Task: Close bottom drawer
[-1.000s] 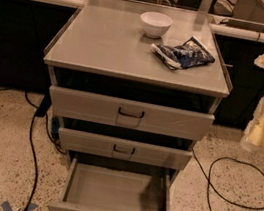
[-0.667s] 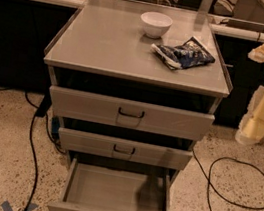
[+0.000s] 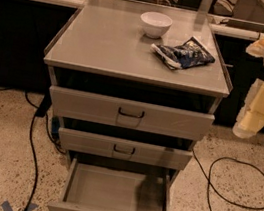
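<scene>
gripper (image 3: 246, 122) has edged in from the right frame edge since a second ago. bottom drawer (image 3: 116, 196) stands pulled out, low centre. white bowl (image 3: 155, 24) and blue snack bag (image 3: 183, 52) sit on the cabinet top (image 3: 107, 42). gripper hangs right of the cabinet above cabinet-top height, clear of it; grip state: cannot tell.

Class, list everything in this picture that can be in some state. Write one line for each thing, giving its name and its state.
bottom drawer: pulled far out, tray empty.
middle drawer: appears slightly out.
top drawer: appears slightly out.
bowl: upright on the cabinet top.
snack bag: lying flat beside the bowl.
gripper: hanging right of the cabinet, above cabinet top height, touching nothing.
</scene>
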{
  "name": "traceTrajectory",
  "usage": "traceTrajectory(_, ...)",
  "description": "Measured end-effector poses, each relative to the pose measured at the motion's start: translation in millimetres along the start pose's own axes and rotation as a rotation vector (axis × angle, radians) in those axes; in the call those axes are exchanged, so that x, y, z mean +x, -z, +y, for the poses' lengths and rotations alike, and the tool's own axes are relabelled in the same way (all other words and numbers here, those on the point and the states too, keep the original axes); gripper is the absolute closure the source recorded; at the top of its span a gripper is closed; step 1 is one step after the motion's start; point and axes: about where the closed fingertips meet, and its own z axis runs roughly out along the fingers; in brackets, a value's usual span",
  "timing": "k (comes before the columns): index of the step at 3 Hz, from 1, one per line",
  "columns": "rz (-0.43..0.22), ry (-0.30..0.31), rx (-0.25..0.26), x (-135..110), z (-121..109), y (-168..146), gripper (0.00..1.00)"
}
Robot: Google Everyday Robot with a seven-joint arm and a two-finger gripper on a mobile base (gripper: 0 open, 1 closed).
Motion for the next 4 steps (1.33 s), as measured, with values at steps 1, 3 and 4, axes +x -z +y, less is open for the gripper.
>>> traceTrajectory(1, 0.002, -0.068, -0.030, 26, -1, -13, 0.00)
traceTrajectory(3, -0.008, -0.252, -0.057, 89, -5, -34, 0.00)
traceTrajectory(4, 0.008, -0.330, -0.054, 118, -11, -47, 0.00)
